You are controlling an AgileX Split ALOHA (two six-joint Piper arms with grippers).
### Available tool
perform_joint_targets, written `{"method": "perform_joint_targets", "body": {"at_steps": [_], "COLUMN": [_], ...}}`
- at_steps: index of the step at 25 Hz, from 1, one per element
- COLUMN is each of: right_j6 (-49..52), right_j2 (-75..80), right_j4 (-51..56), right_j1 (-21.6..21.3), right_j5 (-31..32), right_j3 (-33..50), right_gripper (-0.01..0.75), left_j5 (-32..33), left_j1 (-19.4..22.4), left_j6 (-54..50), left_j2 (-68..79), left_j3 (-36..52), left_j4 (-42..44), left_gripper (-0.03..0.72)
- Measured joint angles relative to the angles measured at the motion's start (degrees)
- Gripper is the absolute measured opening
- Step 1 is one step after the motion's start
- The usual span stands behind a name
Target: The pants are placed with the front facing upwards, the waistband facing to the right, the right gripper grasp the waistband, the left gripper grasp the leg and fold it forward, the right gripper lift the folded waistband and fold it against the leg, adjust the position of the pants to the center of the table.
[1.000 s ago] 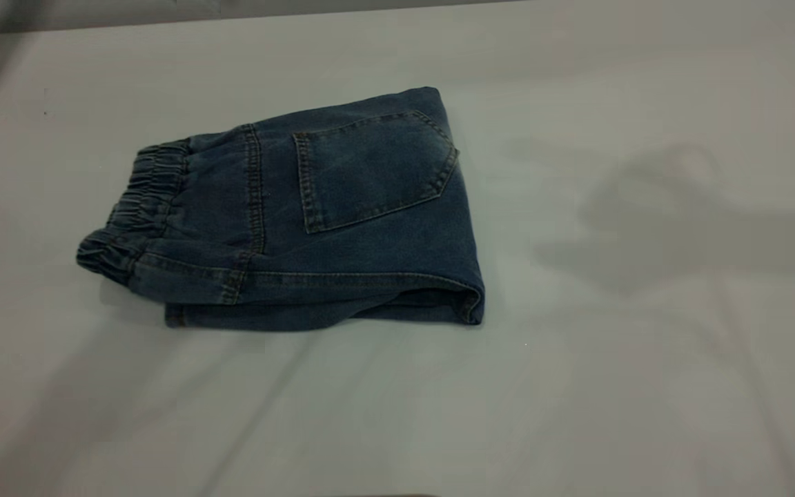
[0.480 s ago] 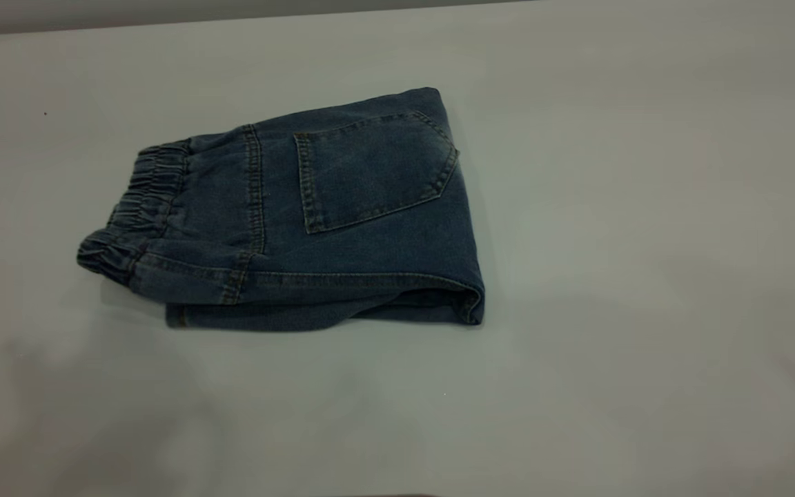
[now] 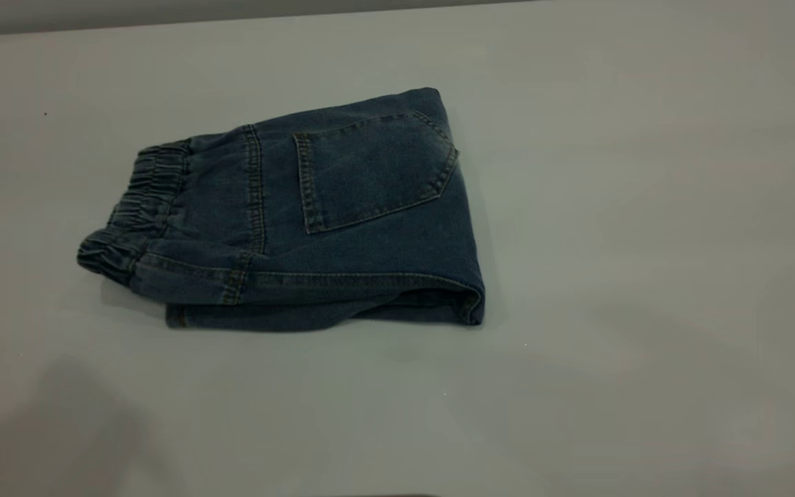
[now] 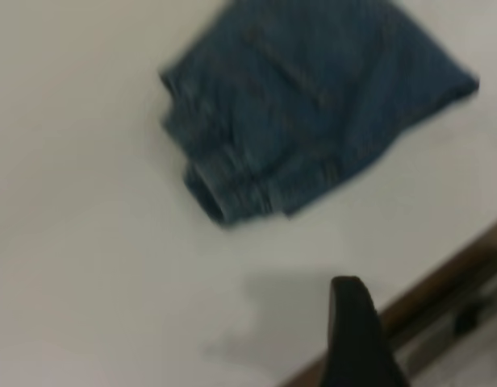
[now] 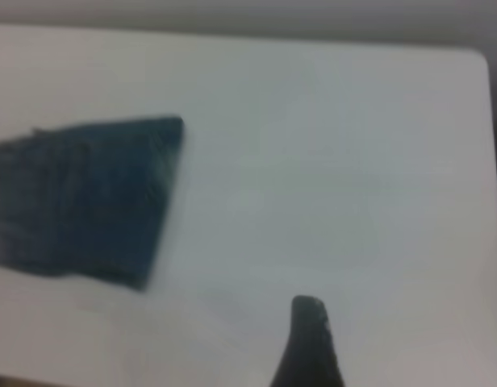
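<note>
The pants (image 3: 315, 221) lie folded into a compact blue denim bundle left of the table's (image 3: 646, 207) middle, with a patch pocket (image 3: 370, 172) facing up. The gathered waistband (image 3: 139, 200) is at the bundle's left end. Neither gripper appears in the exterior view. In the left wrist view the left gripper (image 4: 351, 290) hangs over the table near its brown edge, well apart from the pants (image 4: 313, 97) and the waistband (image 4: 216, 185). In the right wrist view the right gripper (image 5: 307, 310) is above bare table, away from the pants (image 5: 79, 193). Nothing is held by either.
The table's brown front edge (image 4: 442, 282) runs close to the left gripper, with floor beyond it. A rounded table corner (image 5: 482, 56) shows in the right wrist view. White surface surrounds the pants on every side.
The arm shadow on the right side of the table has faded away, and a shadow now lies at the lower left. The pants have not moved.
</note>
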Motion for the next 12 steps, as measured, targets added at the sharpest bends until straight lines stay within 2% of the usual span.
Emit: {"method": "perform_joint_targets", "body": {"at_steps": [4, 8, 12], "right_j6": [0.8, 1.7, 2.1], "right_j2": [-6.0, -9.0, -9.6], "right_j4": [-0.6, -0.9, -1.1], "right_j1": [0.0, 0.0, 0.0], "right_j5": [-0.2, -3.5, -4.9], "right_j3": [10.3, 20.2, 27.0], "right_gripper": [0.48, 0.48, 0.48], "left_j5": [0.0, -0.7, -2.7], "left_j1": [0.0, 0.0, 0.0], "left_j6": [-2.1, -2.9, -3.0], "left_j2": [-3.3, -7.3, -11.8], "left_j3": [10.0, 19.1, 26.6], "left_j4": [0.0, 0.0, 0.2], "left_gripper": [0.401, 0.401, 0.401]}}
